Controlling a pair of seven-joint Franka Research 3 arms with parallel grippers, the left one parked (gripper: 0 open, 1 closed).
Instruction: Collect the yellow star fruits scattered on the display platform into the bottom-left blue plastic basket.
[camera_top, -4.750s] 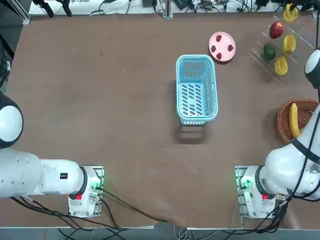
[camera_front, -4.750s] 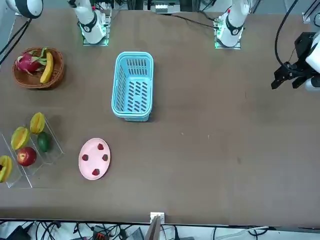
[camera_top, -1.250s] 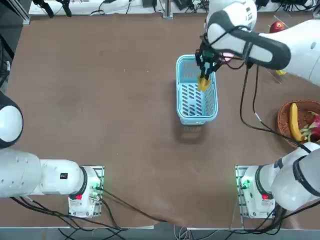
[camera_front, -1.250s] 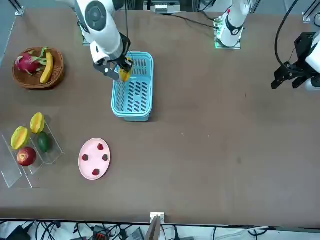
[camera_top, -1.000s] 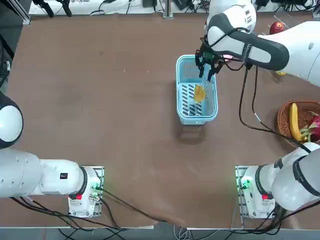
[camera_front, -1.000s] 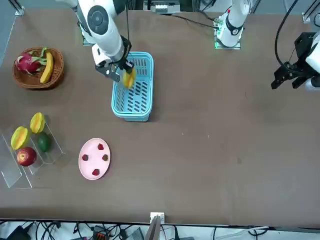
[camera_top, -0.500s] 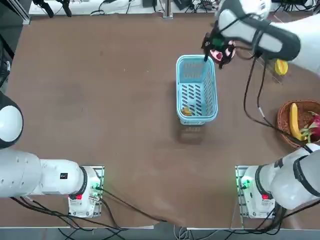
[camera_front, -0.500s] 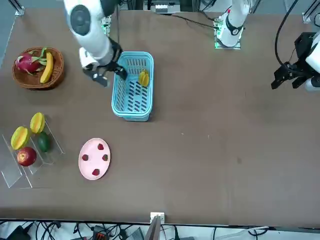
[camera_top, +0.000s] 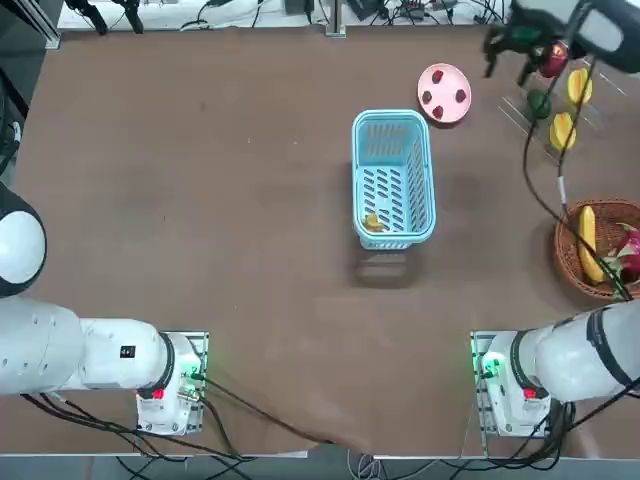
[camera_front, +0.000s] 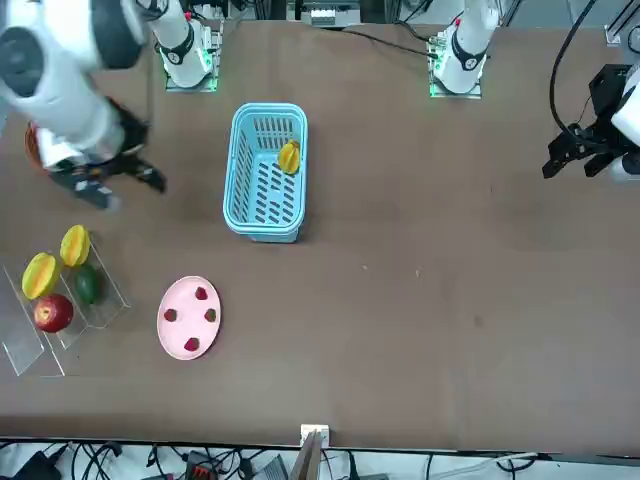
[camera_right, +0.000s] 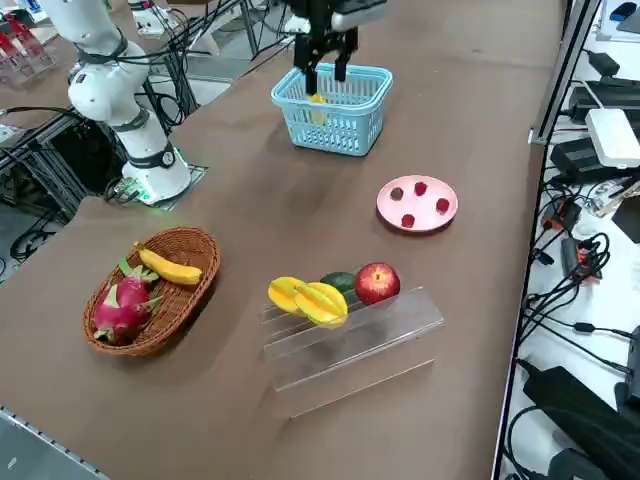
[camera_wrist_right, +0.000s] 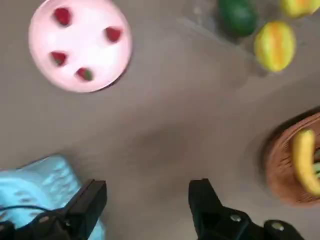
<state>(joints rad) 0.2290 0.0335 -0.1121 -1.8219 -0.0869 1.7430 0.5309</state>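
I'm holding my right gripper (camera_wrist_right: 147, 185) spread & empty, R of the blue basket (camera_top: 393, 242) w/ 1 star fruit (camera_front: 289, 157) inside, prob. working on fruit no. 2, so I'm needing to line up over the clear platform (camera_right: 350, 345), farther R of basket, & pinch 1 of its 2 star fruits (camera_front: 40, 276).

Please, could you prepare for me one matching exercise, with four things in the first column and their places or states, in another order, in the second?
1. Right hand
2. Apple
3. Banana
4. Blue basket

A. lies in the woven round basket
B. is open, with nothing between its fingers, above the table
C. has one star fruit inside
D. is red and sits on the clear stand

Right pairs: 1-B, 2-D, 3-A, 4-C
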